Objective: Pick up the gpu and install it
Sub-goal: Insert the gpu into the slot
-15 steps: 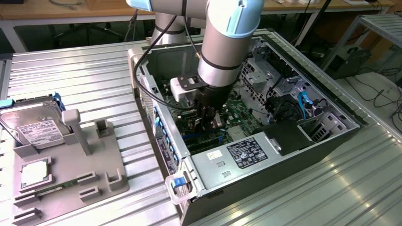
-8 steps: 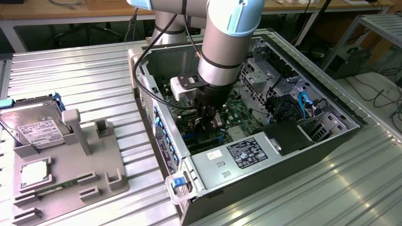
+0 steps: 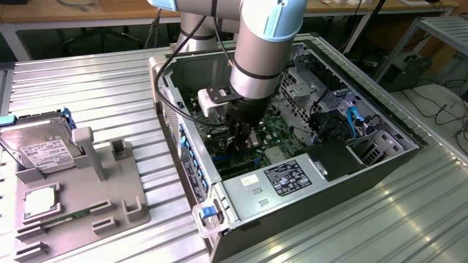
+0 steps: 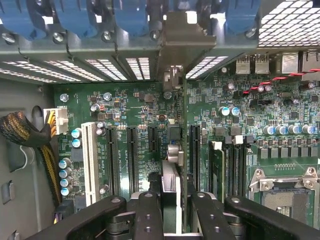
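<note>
gripper (image 4: pixel 172 210) | jaws narrow, clamped on the gpu (image 4: pixel 183 150) | card edge-on, upright over the motherboard (image 4: pixel 125 110), apparently at a slot | computer case (image 3: pixel 292 181) open on tabletop (image 3: pixel 95 76)

Your arm (image 3: pixel 256 49): silver-grey tube links, pale blue joint cap, black ring at the wrist. White-and-black box (image 3: pixel 216 100) clipped beside the wrist, black cable looping off. Gripper (image 4: pixel 170 210): matte black fingers (image 4: pixel 148 215) with small round screws.

A ribbed metal table (image 3: pixel 95 76) fills the foreground; wooden desks (image 3: pixel 87 13) stand behind, cables (image 3: pixel 446 109) trailing on the floor.
</note>
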`<state>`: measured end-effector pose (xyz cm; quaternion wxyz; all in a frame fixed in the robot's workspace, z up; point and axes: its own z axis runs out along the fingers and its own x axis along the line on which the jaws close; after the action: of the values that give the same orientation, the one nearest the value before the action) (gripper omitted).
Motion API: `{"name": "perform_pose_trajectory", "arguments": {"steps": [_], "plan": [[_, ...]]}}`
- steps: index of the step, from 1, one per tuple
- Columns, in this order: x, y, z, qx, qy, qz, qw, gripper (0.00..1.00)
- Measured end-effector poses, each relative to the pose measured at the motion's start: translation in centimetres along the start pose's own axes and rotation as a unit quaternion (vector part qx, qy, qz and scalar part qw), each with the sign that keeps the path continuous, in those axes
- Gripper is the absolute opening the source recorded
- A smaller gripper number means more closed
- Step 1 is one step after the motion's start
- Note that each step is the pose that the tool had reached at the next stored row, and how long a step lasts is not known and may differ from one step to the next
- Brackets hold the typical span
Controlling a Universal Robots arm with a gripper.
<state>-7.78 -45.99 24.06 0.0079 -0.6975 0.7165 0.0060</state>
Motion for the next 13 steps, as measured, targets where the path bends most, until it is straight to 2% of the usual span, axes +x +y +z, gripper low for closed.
{"name": "perform_pose_trajectory", "arguments": {"steps": [13], "plan": [[-0.12, 0.09, 0.02, 0.0000, 0.0004, 0.000, 1.0000, 0.28]]}}
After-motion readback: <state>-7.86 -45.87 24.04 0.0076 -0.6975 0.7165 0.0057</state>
